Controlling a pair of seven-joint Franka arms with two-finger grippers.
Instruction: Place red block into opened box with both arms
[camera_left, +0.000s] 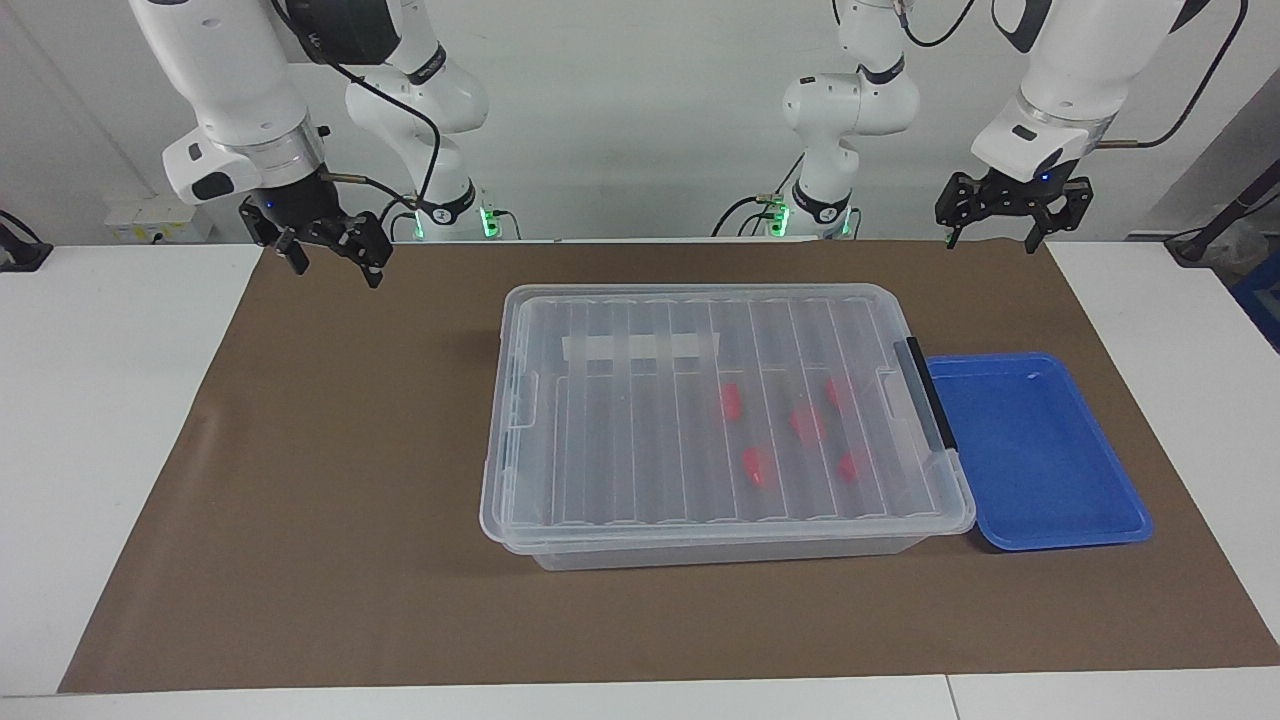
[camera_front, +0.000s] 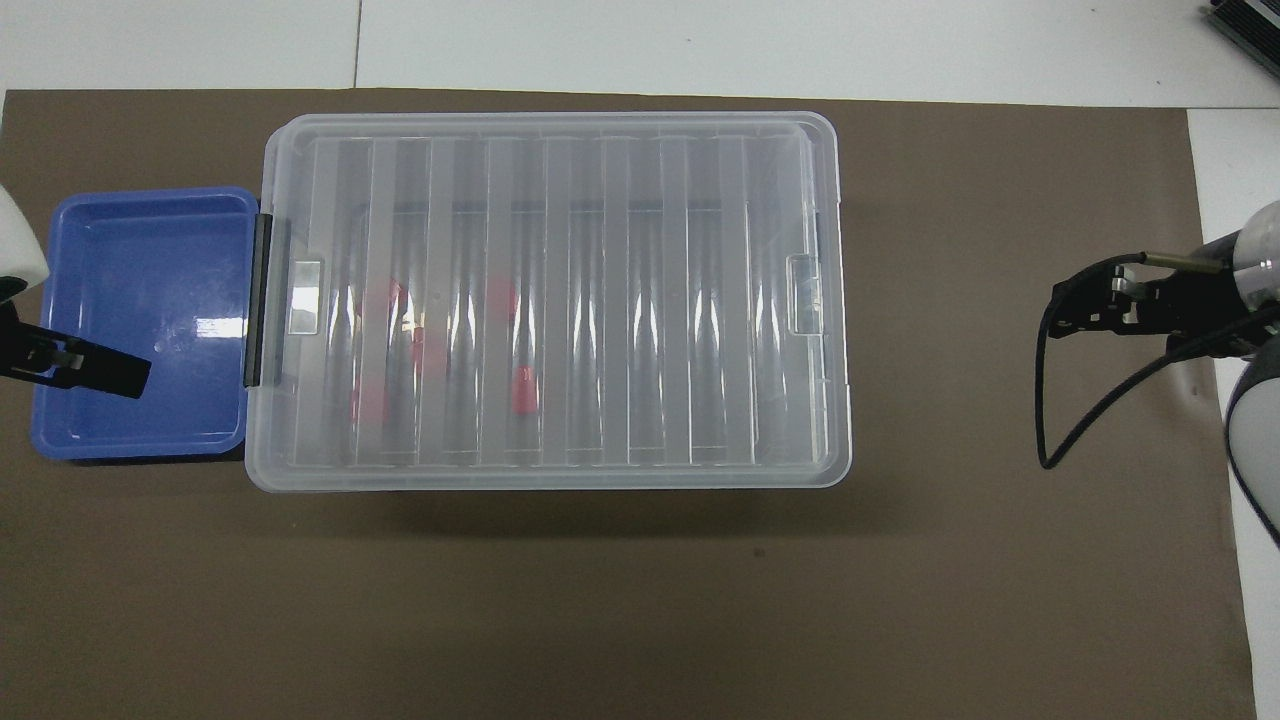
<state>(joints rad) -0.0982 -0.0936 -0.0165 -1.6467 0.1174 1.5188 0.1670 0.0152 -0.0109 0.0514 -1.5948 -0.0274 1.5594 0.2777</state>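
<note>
The clear box (camera_left: 620, 440) (camera_front: 700, 300) stands mid-mat with its ribbed lid lying flat on it. Several red blocks show through the lid, two red blocks (camera_left: 731, 401) (camera_front: 520, 390) toward the middle and the others toward the black clip end. My right gripper (camera_left: 335, 272) (camera_front: 1075, 305) hangs open and empty in the air over the mat's edge at the right arm's end, well apart from the box. My left gripper (camera_left: 990, 240) is raised and open with nothing in it; in the overhead view one of its fingers (camera_front: 110, 372) lies across the blue tray.
A shallow blue tray (camera_left: 1040, 450) (camera_front: 140, 300) with nothing in it sits against the box's clip end, toward the left arm's end. A brown mat (camera_left: 330, 480) covers the white table.
</note>
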